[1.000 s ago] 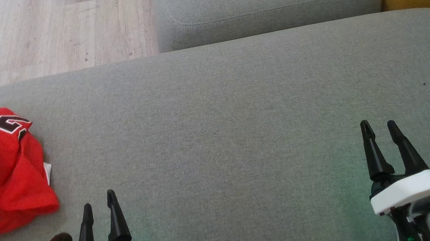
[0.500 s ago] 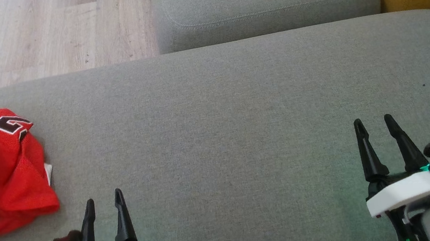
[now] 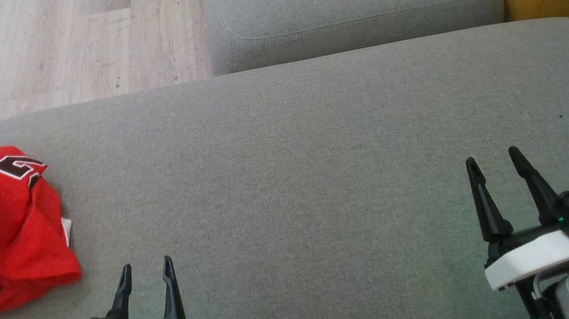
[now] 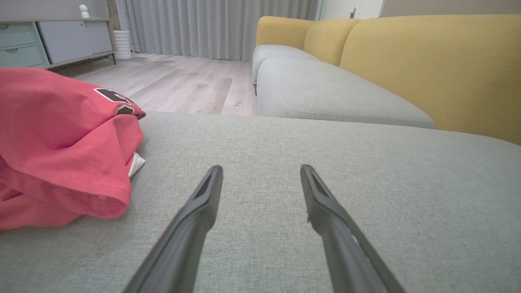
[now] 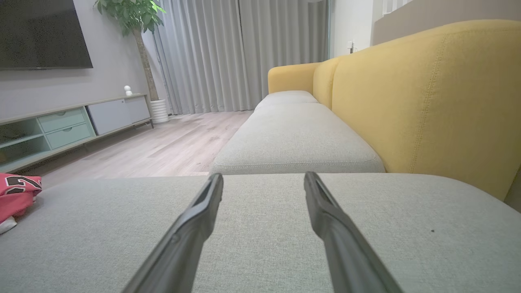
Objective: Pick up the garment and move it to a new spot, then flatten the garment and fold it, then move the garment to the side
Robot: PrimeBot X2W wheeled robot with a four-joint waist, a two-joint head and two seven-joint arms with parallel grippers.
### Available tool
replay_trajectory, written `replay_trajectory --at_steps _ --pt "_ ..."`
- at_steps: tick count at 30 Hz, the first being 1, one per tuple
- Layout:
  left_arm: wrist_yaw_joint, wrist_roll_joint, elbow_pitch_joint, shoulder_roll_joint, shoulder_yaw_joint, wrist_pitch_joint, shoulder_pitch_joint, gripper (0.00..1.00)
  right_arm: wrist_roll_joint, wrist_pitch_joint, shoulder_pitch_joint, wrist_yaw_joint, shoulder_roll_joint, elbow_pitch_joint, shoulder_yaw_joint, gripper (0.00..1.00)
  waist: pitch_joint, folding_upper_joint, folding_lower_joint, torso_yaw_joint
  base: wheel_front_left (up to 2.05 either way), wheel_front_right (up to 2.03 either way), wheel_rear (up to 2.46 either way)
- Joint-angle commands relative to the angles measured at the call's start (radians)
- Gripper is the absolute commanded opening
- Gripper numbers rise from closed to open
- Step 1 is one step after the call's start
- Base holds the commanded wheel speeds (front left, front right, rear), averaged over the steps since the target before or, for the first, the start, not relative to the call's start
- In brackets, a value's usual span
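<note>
With the left end effector and right end effector both apart and empty, pinch a raised fold of the probably light, limp garment at the seat cushion's left edge.

The left gripper is seen with its two dark fingers spread apart above the grey fabric sofa cushion. A crumpled red cloth garment is laid on that cushion, near them.

Left claw and right claw both gape, empty.
</note>
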Motion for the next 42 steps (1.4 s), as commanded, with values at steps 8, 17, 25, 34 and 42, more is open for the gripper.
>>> replay_trajectory --at_steps 8,17,25,34,42 --pt "0.008 0.108 -0.012 0.027 0.030 -0.037 -0.014 1.00 -0.098 -0.036 0.000 0.008 -0.012 -0.040 0.013 1.00 -0.007 0.0000 0.0000 -0.003 0.00 0.00 0.00" --pt "0.006 0.163 -0.007 0.020 0.039 -0.052 -0.012 1.00 -0.122 -0.051 0.003 0.008 -0.006 -0.029 0.005 1.00 -0.012 0.0000 0.0000 -0.005 0.00 0.00 0.00" --pt "0.000 0.144 0.006 0.006 0.074 -0.052 -0.007 1.00 -0.054 -0.051 0.015 0.008 0.005 0.002 -0.016 1.00 -0.015 0.0000 0.0000 -0.002 0.00 0.00 0.00" --pt "-0.009 0.146 0.016 0.000 0.096 -0.052 -0.002 1.00 -0.048 -0.051 0.015 0.008 0.000 0.024 -0.018 1.00 -0.015 0.0000 0.0000 -0.002 0.00 0.00 0.00" --pt "-0.019 0.152 0.022 -0.006 0.106 -0.052 -0.004 1.00 -0.047 -0.051 0.013 0.008 -0.002 0.025 -0.016 1.00 -0.014 0.0000 0.0000 -0.004 0.00 0.00 0.00"
